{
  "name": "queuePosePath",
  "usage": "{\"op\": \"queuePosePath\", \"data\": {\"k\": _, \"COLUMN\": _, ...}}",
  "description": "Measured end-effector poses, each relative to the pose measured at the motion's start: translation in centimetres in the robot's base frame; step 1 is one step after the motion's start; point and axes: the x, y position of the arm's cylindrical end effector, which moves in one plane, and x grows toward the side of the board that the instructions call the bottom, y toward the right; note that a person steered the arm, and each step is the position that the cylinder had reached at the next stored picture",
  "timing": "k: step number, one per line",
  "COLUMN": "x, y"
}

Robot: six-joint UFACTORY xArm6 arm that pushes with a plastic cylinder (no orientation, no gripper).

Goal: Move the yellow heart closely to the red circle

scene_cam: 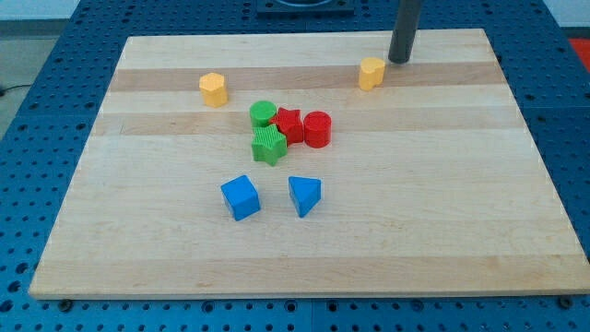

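- here our yellow heart (371, 73) sits near the board's top edge, well apart from the red circle (317, 129).
- our tip (399, 59) stands just beside the heart, to its upper right; we carry no jaws.
- a red star (289, 124) touches the circle's left side.

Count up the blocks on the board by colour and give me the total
Yellow: 2, one at the view's upper left, one just left of and below my tip
Green: 2
Red: 2
Blue: 2
Total: 8
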Motion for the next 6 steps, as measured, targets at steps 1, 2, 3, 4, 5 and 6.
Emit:
{"op": "queuePosePath", "data": {"k": 1, "x": 2.5, "y": -4.4}}
{"op": "queuePosePath", "data": {"k": 2, "x": 2.9, "y": -7.0}}
{"op": "queuePosePath", "data": {"k": 3, "x": 3.4, "y": -7.9}}
{"op": "queuePosePath", "data": {"k": 4, "x": 3.8, "y": -6.3}}
{"op": "queuePosePath", "data": {"k": 5, "x": 4.6, "y": -7.6}}
{"op": "queuePosePath", "data": {"k": 6, "x": 6.1, "y": -7.0}}
